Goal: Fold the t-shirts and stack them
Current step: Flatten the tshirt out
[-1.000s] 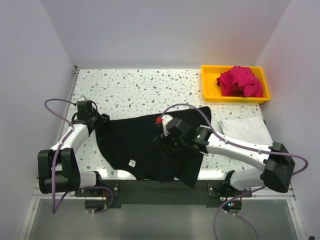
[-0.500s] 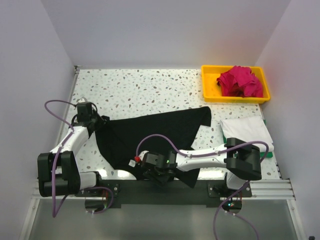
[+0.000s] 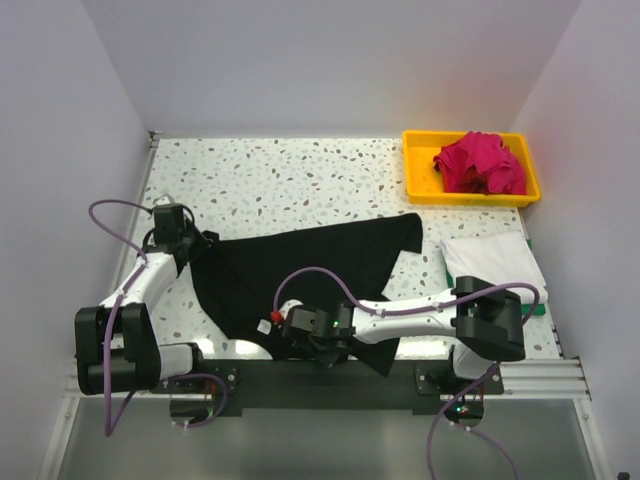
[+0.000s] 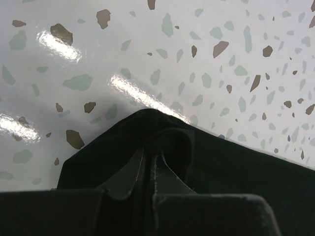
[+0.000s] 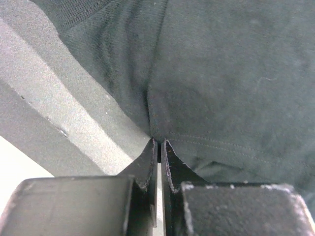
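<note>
A large black t-shirt (image 3: pixel 300 265) lies spread across the near half of the table, its small white label (image 3: pixel 265 325) near the front edge. My left gripper (image 3: pixel 190 245) is shut on the shirt's left corner; in the left wrist view the black cloth (image 4: pixel 221 172) is pinched between its fingers (image 4: pixel 170 172). At the front edge my right gripper (image 3: pixel 312 345) is shut on the shirt's hem, and the right wrist view shows the dark fabric (image 5: pixel 221 88) gathered at the fingertips (image 5: pixel 170 157). A magenta t-shirt (image 3: pixel 480 162) is crumpled in the tray. A folded white t-shirt (image 3: pixel 490 262) lies at the right.
A yellow plastic tray (image 3: pixel 418 165) stands at the back right corner. The speckled tabletop (image 3: pixel 270 180) stretches behind the black shirt. The right arm reaches low across the table's front edge, over the black mounting rail (image 3: pixel 290 385).
The right gripper left the shirt's middle, swung down to the near front edge and went from open to shut on the hem. The black shirt now lies flatter. The left gripper stayed put.
</note>
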Robot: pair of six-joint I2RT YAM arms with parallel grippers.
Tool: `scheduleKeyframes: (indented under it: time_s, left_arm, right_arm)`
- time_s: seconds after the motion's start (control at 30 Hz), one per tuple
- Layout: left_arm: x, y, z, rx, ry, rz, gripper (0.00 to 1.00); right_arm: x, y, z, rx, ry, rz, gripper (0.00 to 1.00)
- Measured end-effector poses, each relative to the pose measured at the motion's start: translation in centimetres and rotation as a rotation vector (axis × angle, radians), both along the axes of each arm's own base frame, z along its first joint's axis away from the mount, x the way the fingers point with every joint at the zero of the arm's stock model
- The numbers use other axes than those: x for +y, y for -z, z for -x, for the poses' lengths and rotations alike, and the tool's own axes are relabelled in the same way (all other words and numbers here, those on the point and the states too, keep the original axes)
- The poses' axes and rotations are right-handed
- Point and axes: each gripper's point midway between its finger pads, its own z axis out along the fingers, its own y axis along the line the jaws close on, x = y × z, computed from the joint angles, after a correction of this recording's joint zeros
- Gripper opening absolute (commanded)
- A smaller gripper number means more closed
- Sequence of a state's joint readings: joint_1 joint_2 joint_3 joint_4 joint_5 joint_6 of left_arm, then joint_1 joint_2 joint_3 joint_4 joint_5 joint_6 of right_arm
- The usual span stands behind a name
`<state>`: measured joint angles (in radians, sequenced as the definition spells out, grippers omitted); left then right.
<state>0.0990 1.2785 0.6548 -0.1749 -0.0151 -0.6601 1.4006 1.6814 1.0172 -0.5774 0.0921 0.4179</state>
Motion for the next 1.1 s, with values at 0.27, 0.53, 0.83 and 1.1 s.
scheduleKeyframes:
  time_s: [0.27,0.53,0.83,1.1]
  left_arm:
    - [0.0,0.0,0.0,-0.001,-0.002,-0.002,0.0]
    - [0.4,-0.4,0.0,-0.011,-0.014,-0.017,0.0]
    - [0.6,-0.5,0.1,-0.011,-0.02,-0.027,0.0]
    - [0.6,-0.5,0.1,-0.01,-0.016,-0.034,0.0]
  right_arm:
    - [0.1,-2.9,-0.7,-0.046,0.013,-0.04,0.0]
    - [-0.7,-4.6,-3.2,-0.085,0.065,-0.055,0.0]
    - [-1.7,-2.6,-3.5,0.039,0.083,-0.077,0.05]
    - [-0.1,-2.3,-2.3,0.144,0.023,-0.159,0.18]
